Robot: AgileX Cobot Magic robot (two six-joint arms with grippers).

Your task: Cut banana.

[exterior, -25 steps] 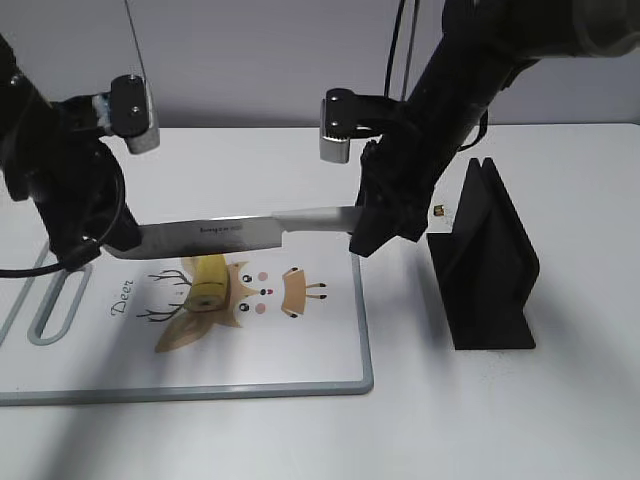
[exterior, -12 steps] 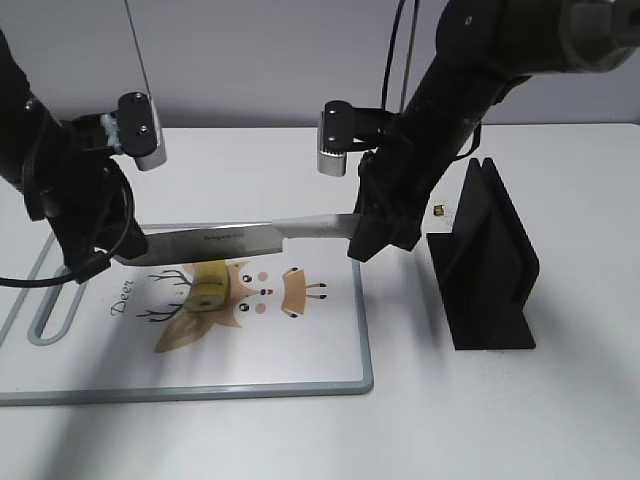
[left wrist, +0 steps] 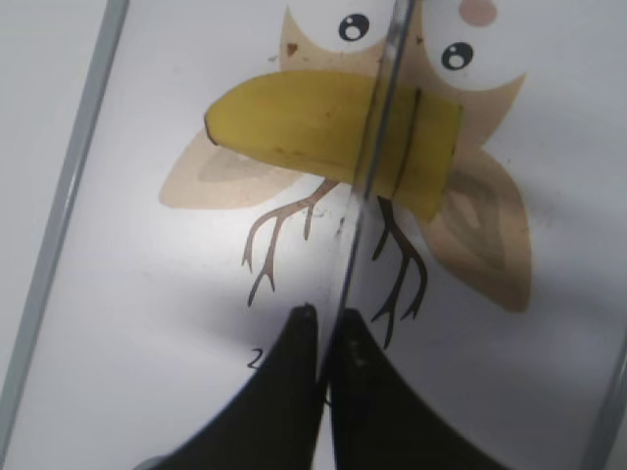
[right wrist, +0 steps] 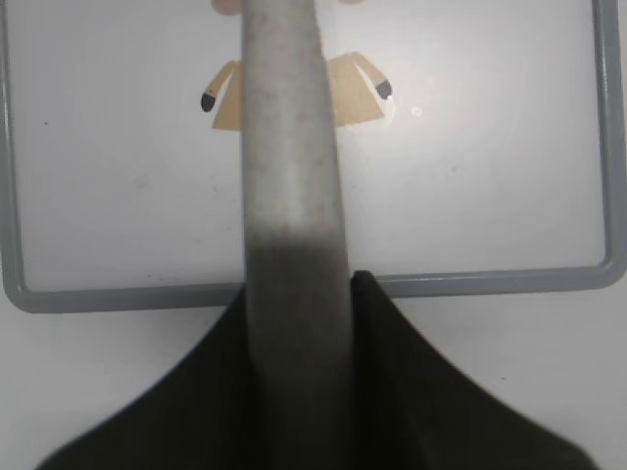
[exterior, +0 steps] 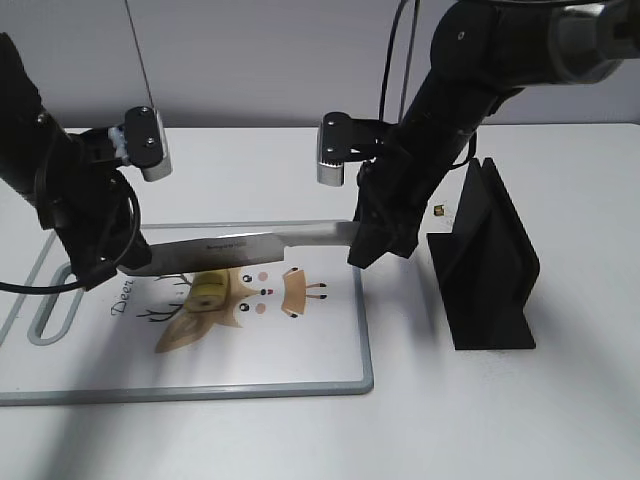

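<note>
Banana (exterior: pixel 211 290): a yellow piece is seen lying on the cutting board, over the printed deer drawing; in the left wrist view (left wrist: pixel 333 132) a dark cut line is visible near its blunt end.
Knife (exterior: pixel 235 249): held level across the board with its blade directly over the banana; in the left wrist view the blade edge (left wrist: pixel 377 117) is seen crossing the fruit, though whether it has entered the flesh cannot be told.
Right gripper (exterior: pixel 372 240): clenched on the knife's grey handle (right wrist: pixel 292 196), which is gripped between the black fingers at the board's right edge.
Left gripper (left wrist: pixel 326 338): its two dark fingers are pinched together on the blade's tip end, so the knife is held at both ends.
Cutting board (exterior: pixel 340 375): white with a grey rim, set flat on the white table (exterior: pixel 500 420).
Knife stand (exterior: pixel 485 265): a black block is placed to the right of the board, just beside the right arm.
</note>
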